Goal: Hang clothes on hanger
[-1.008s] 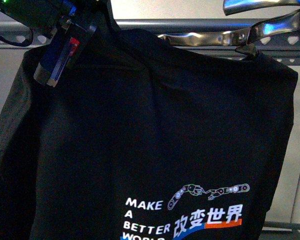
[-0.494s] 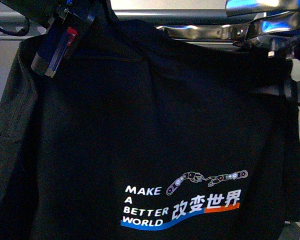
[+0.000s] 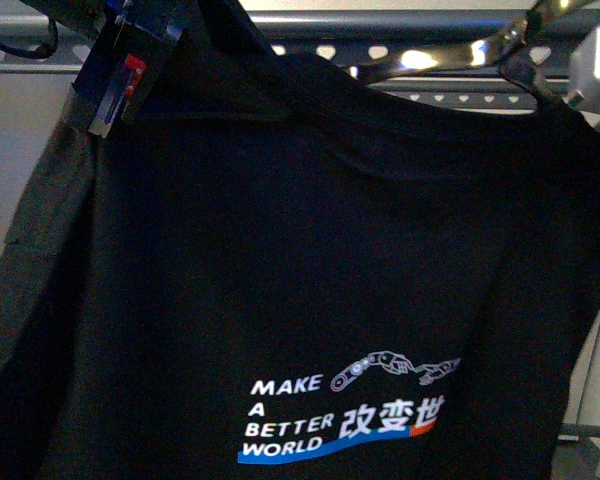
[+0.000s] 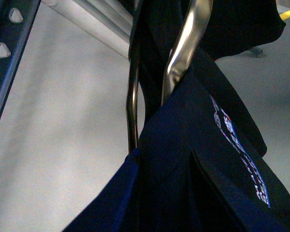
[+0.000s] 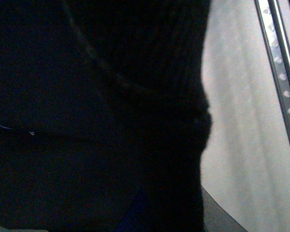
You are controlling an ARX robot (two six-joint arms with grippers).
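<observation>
T-shirt: black, hangs spread before me, print facing me
Rack: grey rail with heart holes, behind the shirt's top edge
Chrome bar: curved, above the collar
Left gripper: at one shoulder; my fingers hidden, can't tell
Right gripper: at the frame edge; can't tell either

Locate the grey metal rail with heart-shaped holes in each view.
Front view: grey heart-holed rail crosses the top, behind the black printed T-shirt.
Left wrist view: rail at frame edge, apart from the T-shirt.
Right wrist view: rail at frame edge, past pale background.
Shared landmark: the T-shirt.
</observation>
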